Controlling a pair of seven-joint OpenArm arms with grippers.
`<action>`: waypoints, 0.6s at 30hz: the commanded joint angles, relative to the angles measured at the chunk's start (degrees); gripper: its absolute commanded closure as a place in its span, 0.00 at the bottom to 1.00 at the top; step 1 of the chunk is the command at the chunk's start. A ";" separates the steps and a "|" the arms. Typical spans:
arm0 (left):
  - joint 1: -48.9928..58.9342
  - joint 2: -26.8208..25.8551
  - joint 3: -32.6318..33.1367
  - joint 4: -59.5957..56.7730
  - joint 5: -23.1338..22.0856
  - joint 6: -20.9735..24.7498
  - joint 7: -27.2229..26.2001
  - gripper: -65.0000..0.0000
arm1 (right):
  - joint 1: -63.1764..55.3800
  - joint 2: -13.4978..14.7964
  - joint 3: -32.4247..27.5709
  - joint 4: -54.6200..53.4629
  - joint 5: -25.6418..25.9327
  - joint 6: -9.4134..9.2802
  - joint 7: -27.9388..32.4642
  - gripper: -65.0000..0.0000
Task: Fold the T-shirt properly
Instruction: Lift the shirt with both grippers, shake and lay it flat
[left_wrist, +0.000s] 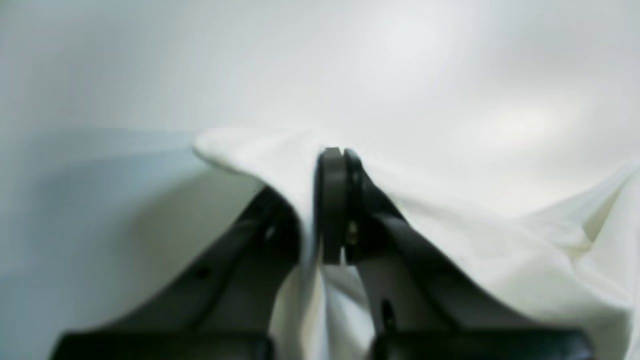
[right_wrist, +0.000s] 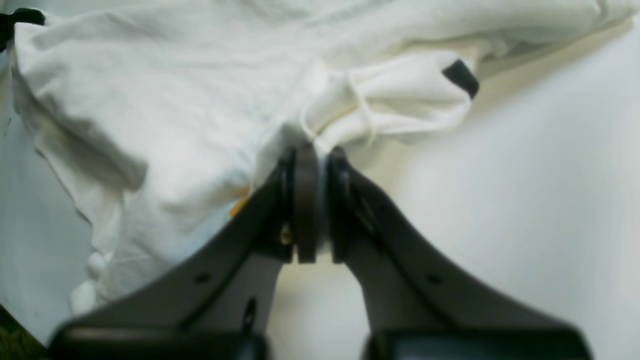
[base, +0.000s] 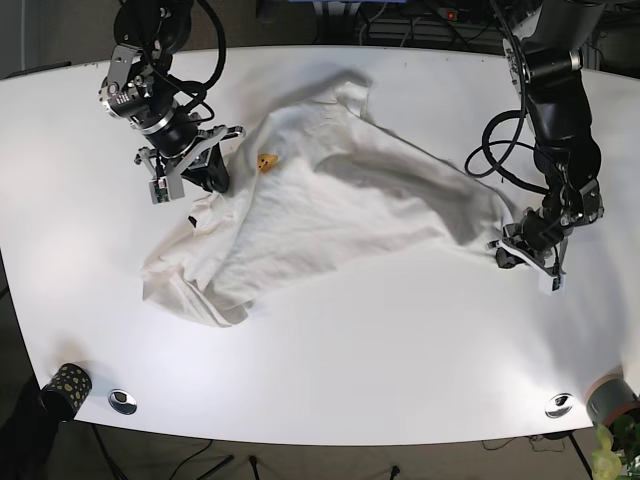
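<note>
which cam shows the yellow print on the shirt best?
Base view: the yellow print sits unobstructed on the white T-shirt, near the right claw. The right wrist view shows only an orange sliver beside the claw's finger. The left wrist view shows none of it, just plain cloth pinched in the left claw.

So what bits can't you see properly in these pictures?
- Base view: the small orange mark on the T-shirt is too tiny to read.
- Left wrist view: blurred; the left gripper hides the cloth it pinches.
- Right wrist view: the shirt is cut off at the top edge.
</note>
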 joint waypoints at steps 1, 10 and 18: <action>-0.84 -0.64 -0.06 1.22 0.53 0.25 0.97 0.99 | 0.07 0.33 0.19 1.25 1.07 0.24 1.25 1.00; 4.96 -3.54 -0.33 19.86 0.53 0.25 4.84 1.00 | 0.69 1.47 3.44 2.13 0.98 0.33 1.25 1.00; 5.22 -5.56 -0.42 32.26 0.53 0.25 9.94 1.00 | 9.13 7.19 3.44 0.10 1.07 0.15 0.99 1.00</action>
